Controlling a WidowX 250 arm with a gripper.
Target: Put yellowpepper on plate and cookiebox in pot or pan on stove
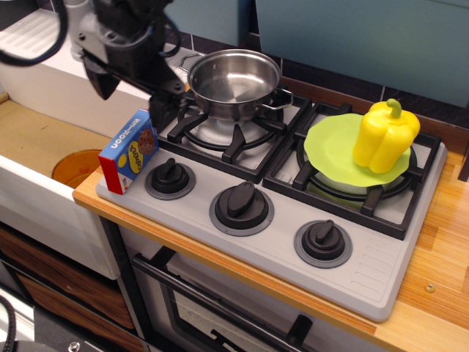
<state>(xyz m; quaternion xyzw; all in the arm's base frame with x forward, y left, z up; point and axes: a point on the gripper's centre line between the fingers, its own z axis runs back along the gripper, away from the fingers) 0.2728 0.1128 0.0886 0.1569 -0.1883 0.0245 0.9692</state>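
The yellowpepper (385, 136) stands upright on the lime-green plate (330, 147), which lies on the right rear grate of the stove (366, 275). An empty steel pot (234, 81) sits on the left rear burner. The blue cookiebox (129, 150) stands on edge at the stove's front left corner, beside the leftmost knob. My black gripper (128, 95) hangs just above and behind the box, open, its two fingers spread wide with nothing between them. One fingertip is close to the pot's left side.
An orange-brown bowl (75, 167) lies in the sink to the left of the stove. A white drainboard (44, 51) and a grey tap base (73, 26) are behind the arm. Three knobs (242, 202) line the stove front. Wooden counter (440, 242) extends right.
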